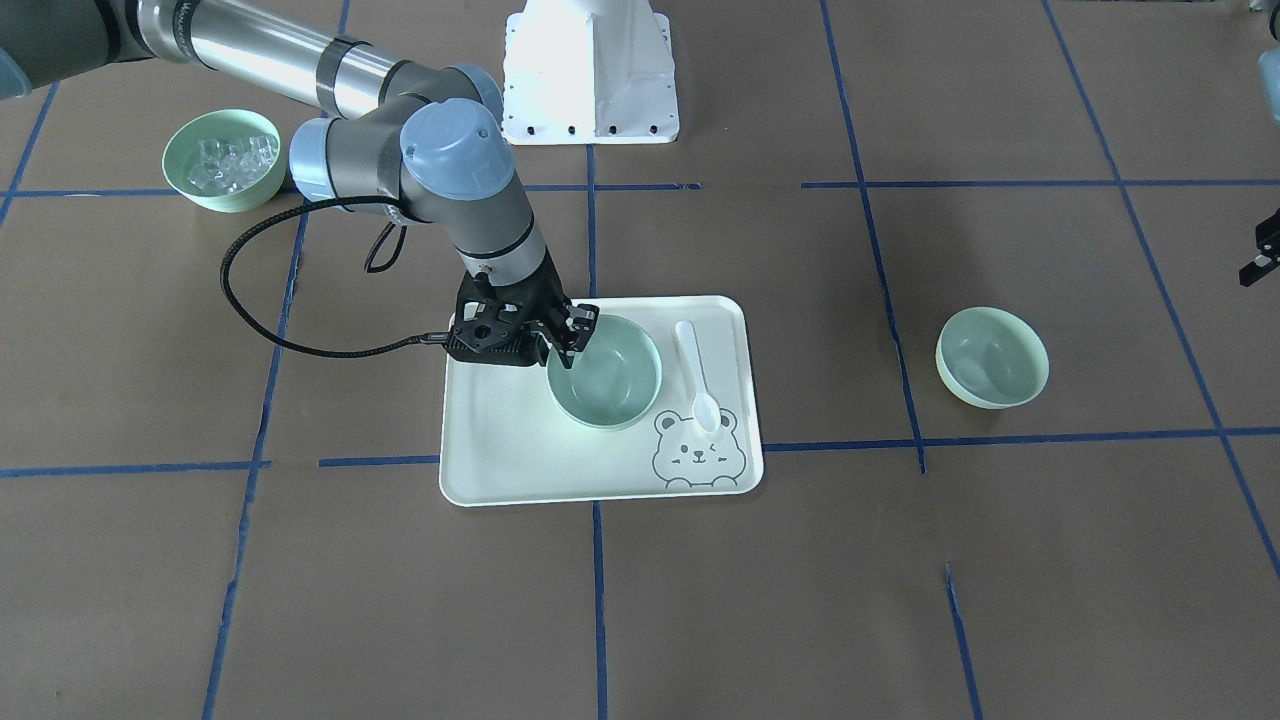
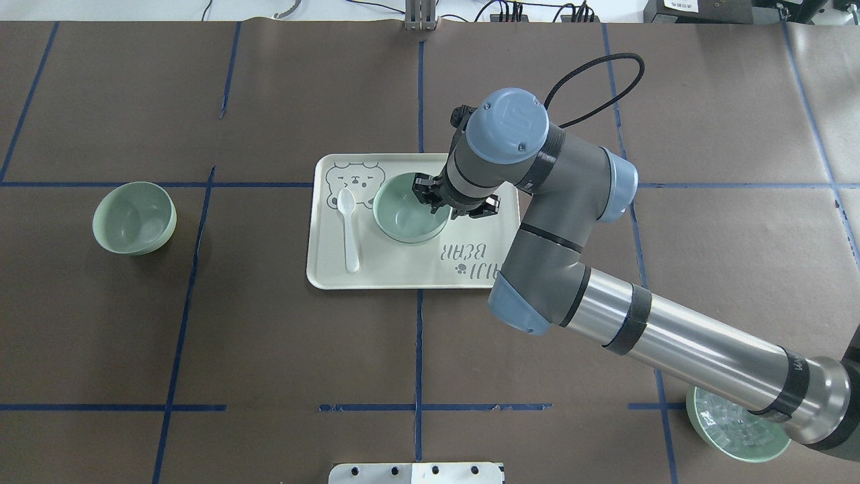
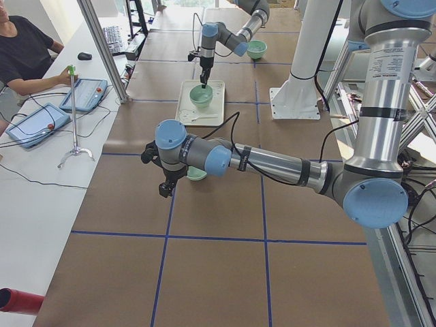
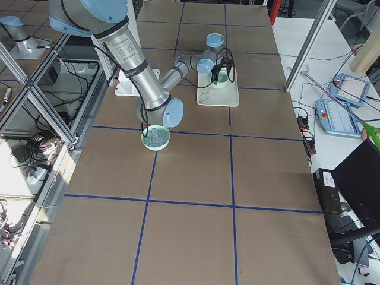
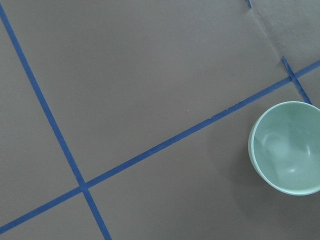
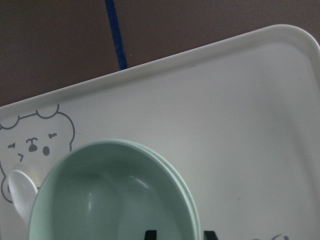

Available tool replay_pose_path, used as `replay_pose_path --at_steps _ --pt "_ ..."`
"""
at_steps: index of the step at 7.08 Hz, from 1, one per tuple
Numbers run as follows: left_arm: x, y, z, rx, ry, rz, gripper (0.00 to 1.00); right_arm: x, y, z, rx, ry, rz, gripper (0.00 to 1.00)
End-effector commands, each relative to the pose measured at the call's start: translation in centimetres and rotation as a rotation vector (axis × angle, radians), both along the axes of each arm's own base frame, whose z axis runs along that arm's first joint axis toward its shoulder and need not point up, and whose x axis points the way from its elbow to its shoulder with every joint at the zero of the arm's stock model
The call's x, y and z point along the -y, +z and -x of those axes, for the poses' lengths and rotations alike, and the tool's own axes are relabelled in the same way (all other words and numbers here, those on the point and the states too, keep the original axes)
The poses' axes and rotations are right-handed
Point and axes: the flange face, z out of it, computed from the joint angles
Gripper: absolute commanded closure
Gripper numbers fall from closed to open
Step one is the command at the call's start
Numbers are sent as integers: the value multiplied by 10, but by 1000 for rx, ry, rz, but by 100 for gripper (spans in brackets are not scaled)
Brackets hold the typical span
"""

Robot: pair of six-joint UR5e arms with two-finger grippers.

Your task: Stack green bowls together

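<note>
Green bowls sit nested on the tray; the right pincer, parted, straddles their rim, one finger inside.

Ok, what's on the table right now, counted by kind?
Green bowls: 3 (two nested, one alone)
Ice bowl: 1
Tray: 1
Spoon: 1
Total: 6

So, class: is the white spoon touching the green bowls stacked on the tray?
Apart. The overhead view shows bare tray between the spoon and the green bowls.
</note>
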Motion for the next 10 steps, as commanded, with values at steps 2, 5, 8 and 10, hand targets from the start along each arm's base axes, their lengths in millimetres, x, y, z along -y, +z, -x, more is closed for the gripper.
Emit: replay_pose_path --at_steps 2,5,8,10 --pt "0 -2 -60 -17 -49 192 0 25 -15 -47 54 19 6 0" --pt "-21 16 -196 -11 -64 293 1 18 89 -182 42 -8 16 0" --pt "-12 36 -241 -10 -63 326 12 14 112 -195 12 -23 -1 0" --pt "-10 31 -249 -10 -74 337 100 15 111 -196 14 -21 -3 0"
